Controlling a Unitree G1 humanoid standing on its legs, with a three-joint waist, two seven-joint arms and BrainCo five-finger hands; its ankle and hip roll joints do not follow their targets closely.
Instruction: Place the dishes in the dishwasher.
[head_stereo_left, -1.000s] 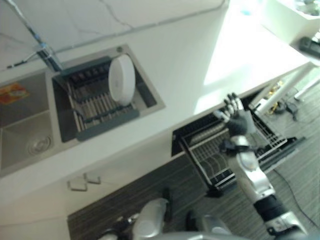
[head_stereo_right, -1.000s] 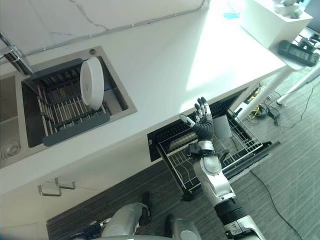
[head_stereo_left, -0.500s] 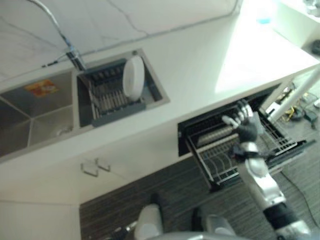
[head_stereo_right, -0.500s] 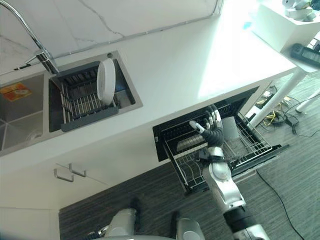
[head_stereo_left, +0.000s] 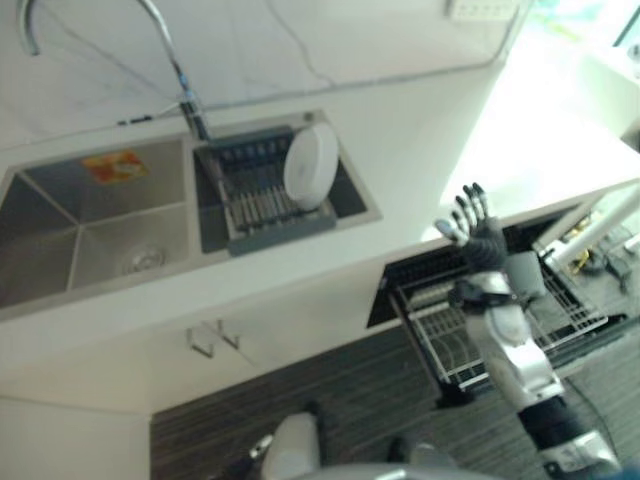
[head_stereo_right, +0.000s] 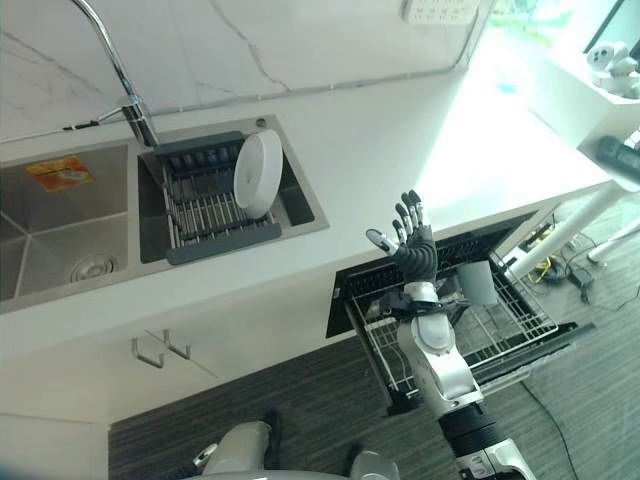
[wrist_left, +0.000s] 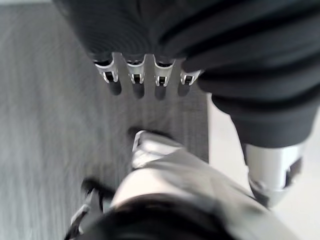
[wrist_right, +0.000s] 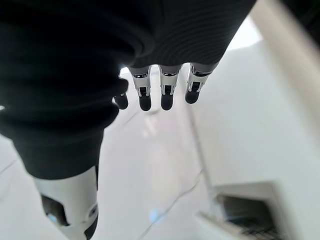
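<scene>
Right now I see my right hand (head_stereo_right: 410, 243) raised above the front edge of the white worktop (head_stereo_right: 350, 150), fingers straight and spread, thumb out to the side, holding nothing. My right wrist view shows the same: fingers extended over bright white surface. My left hand (wrist_left: 145, 80) shows in its own wrist view hanging low over the dark striped floor (wrist_left: 45, 100), fingers straight and relaxed, also empty.

The dish I need, a round white plate (head_stereo_right: 256, 174), stands on edge in a dark grey drying rack (head_stereo_right: 205, 205) set inside the right basin of the steel sink (head_stereo_right: 70, 225). From my raised hand it lies at about ten o'clock, well apart, across the worktop. A tall curved faucet (head_stereo_right: 118, 75) rises just behind the rack, at roughly eleven o'clock from the plate.

The dishwasher's wire rack (head_stereo_right: 460, 325) is pulled out below the worktop edge, directly under my right hand at six o'clock. A pale cup-like holder (head_stereo_right: 478, 282) sits in it, toward three o'clock.

My worries, as judgements: the plate is upright and smooth, so a pinch on its rim could slip and drop it into the basin. Reaching that far leftward with the right arm may sweep the faucet. Carrying the plate back, I could clip the worktop edge or the pulled-out rack's front rail, and my stance is close to that rack.
</scene>
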